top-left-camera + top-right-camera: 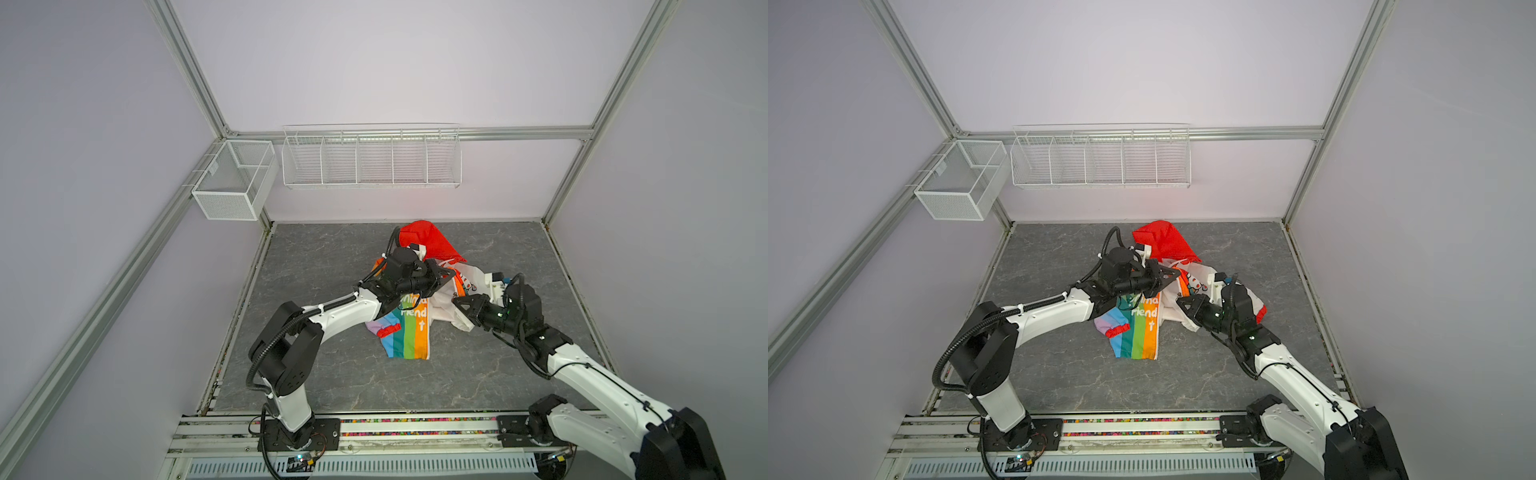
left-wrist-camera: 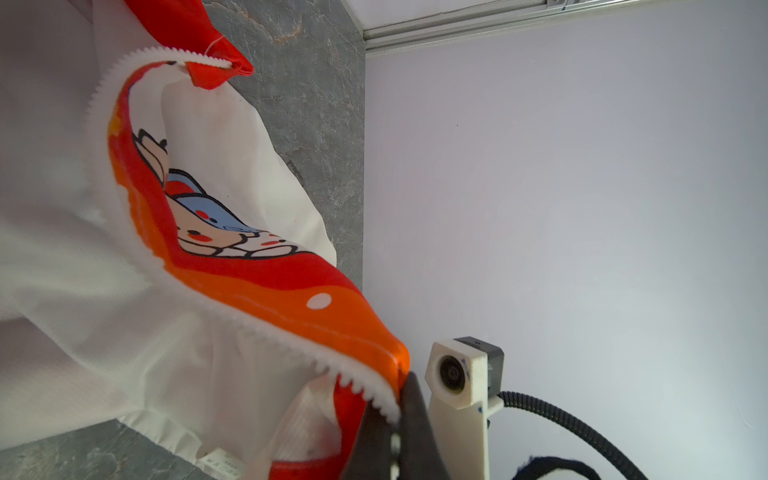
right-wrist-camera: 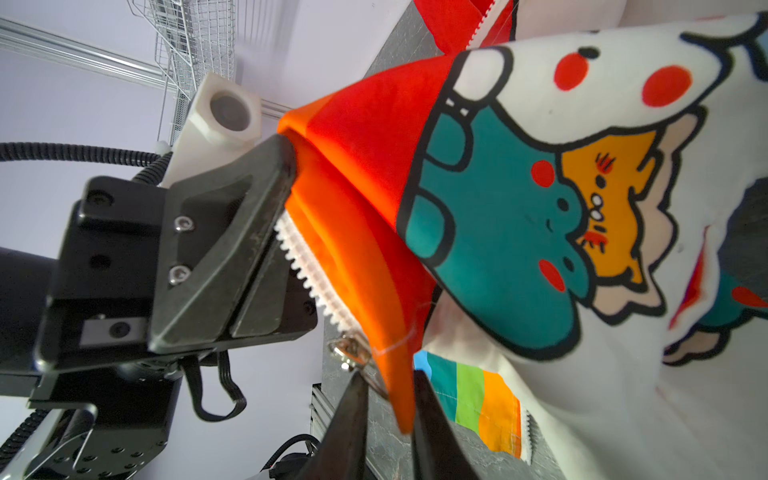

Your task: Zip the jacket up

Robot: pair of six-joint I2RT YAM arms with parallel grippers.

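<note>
Clenched tight w/ L gripper (image 3: 284, 174) on jacket (image 1: 411, 330) by its toothed zipper edge (image 2: 266, 326), raised over center of grey tabletop (image 1: 332, 266). Straddling orange hem tip (image 3: 401, 409) w/ R gripper (image 3: 388, 378), jaws slightly apart, not pinching.

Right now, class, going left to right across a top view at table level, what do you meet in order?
Left arm's elbow → jacket (its rainbow half) → right gripper → right arm's base. Left out: the left gripper and the jacket's white half, which overlap their neighbours.
</note>
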